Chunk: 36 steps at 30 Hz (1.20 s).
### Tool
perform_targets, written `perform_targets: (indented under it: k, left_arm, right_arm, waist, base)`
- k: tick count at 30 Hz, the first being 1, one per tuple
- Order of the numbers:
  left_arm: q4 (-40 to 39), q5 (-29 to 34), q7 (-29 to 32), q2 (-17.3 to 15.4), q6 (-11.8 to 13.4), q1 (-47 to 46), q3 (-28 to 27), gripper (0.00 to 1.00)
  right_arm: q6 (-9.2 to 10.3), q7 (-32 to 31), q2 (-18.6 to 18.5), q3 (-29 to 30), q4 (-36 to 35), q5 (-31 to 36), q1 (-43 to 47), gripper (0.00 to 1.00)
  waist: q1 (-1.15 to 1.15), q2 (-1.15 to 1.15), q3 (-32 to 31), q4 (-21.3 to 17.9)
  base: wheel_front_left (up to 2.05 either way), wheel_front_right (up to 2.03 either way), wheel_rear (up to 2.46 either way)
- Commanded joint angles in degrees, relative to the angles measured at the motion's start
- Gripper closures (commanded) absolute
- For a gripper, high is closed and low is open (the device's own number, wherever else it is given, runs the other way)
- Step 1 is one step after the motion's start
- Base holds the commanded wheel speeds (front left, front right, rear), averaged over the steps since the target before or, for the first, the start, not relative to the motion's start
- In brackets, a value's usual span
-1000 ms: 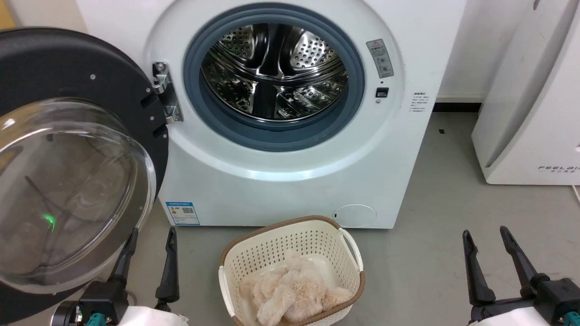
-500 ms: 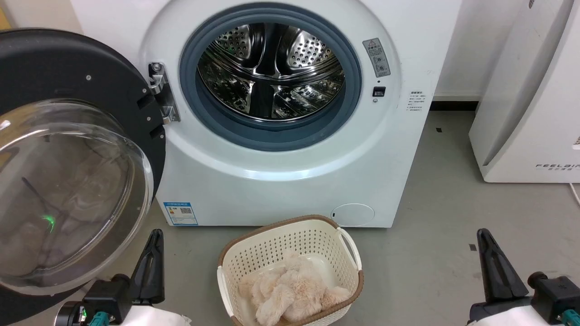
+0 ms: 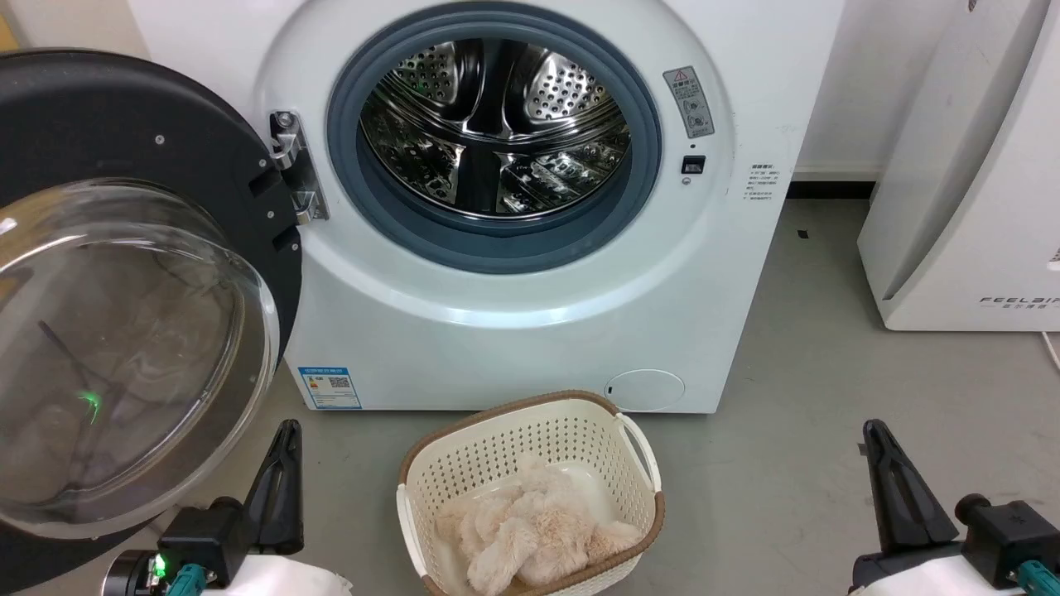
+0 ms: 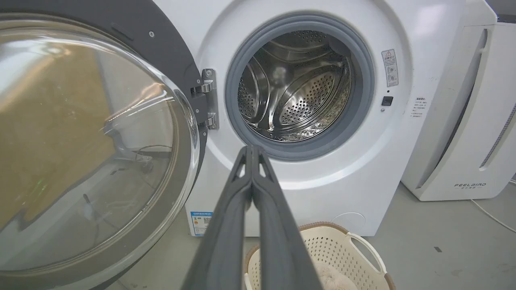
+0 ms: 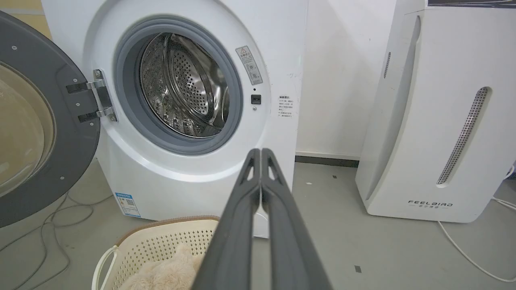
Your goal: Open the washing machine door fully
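The washing machine door point(image 3: 124, 124) stands swung wide on its hinge point(image 3: 291, 170), at 9 o'clock of the drum point(image 3: 497, 124). Its inner face is turned out toward the robot, with the glass bowl point(image 3: 124, 348) bulging forward. The door is round, so it has no long axis, and its left part runs off the head view's left edge.

At 5 o'clock of the door, just beside its lower rim and apart from it, the left tool point(image 3: 287, 432) points toward 12 o'clock with its fingers pressed together. A second ago they were spread. The left wrist view shows the two fingers point(image 4: 242, 189) meeting at the tip.

The washing machine point(image 3: 513, 331) has its mouth open and unblocked. At its 6 o'clock a cream basket point(image 3: 513, 447) holding a fluffy cloth point(image 3: 530, 538) sits on the floor point(image 3: 811, 372), where it was before.

At 3 o'clock of the basket, well apart from it, the right tool point(image 3: 876, 432) is also pinched together on nothing, having been spread a second ago. Bare floor lies between it and the machine. A white appliance point(image 3: 952, 207) stands at 3 o'clock of the machine.
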<state>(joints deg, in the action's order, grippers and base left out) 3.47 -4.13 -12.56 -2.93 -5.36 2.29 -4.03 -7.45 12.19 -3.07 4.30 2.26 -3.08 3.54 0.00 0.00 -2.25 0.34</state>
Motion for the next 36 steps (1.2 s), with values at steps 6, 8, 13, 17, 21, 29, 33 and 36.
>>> perform_targets:
  k: [6,8,13,17,21,29,33,36]
  left_arm:
    - [-0.6,0.6,1.1,0.0,0.6,-0.5,0.5,1.00]
    - [-0.6,0.6,1.3,0.0,0.7,-0.6,0.5,1.00]
    - [-0.7,0.8,1.8,0.0,0.9,-0.6,0.7,1.00]
    - [-0.9,0.9,2.3,0.0,1.1,-0.7,0.8,1.00]
    - [-1.0,1.1,2.8,0.0,1.3,-0.8,1.0,1.00]
    - [-1.2,1.4,3.8,0.0,1.7,-0.9,1.3,1.00]
    - [-1.4,1.5,4.2,0.0,1.9,-1.0,1.4,1.00]
    - [-1.4,1.6,4.6,0.0,2.1,-1.1,1.6,1.00]
  right_arm:
    - [-0.01,-1.0,0.1,-0.4,-0.4,0.6,-0.8,1.00]
    - [-0.01,-1.3,0.1,-0.5,-0.5,0.7,-0.9,1.00]
    - [-0.01,-1.7,0.1,-0.7,-0.6,0.8,-1.0,1.00]
    - [-0.01,-2.2,0.1,-0.8,-0.6,0.9,-1.1,1.00]
    - [-0.01,-2.7,0.1,-1.0,-0.7,1.0,-1.2,1.00]
    - [-0.01,-3.6,0.1,-1.3,-0.9,1.2,-1.4,1.00]
    - [-0.02,-4.1,0.1,-1.5,-0.9,1.3,-1.5,1.00]
    - [-0.02,-4.4,0.1,-1.6,-1.0,1.4,-1.6,1.00]
  waist:
    - [0.00,0.00,0.2,0.0]
    - [0.00,0.00,0.2,0.0]
    - [0.00,0.00,0.3,0.0]
    - [0.00,0.00,0.4,-0.1]
    - [0.00,0.00,0.5,-0.1]
    - [0.00,0.00,0.6,-0.1]
    - [0.00,0.00,0.7,-0.1]
    - [0.00,0.00,0.8,-0.1]
  base:
    - [0.00,0.00,0.00]
    - [0.00,0.00,0.00]
    - [0.00,0.00,0.00]
    - [0.00,0.00,0.00]
    - [0.00,0.00,0.00]
    - [0.00,0.00,0.00]
    - [0.00,0.00,0.00]
    - [0.00,0.00,0.00]
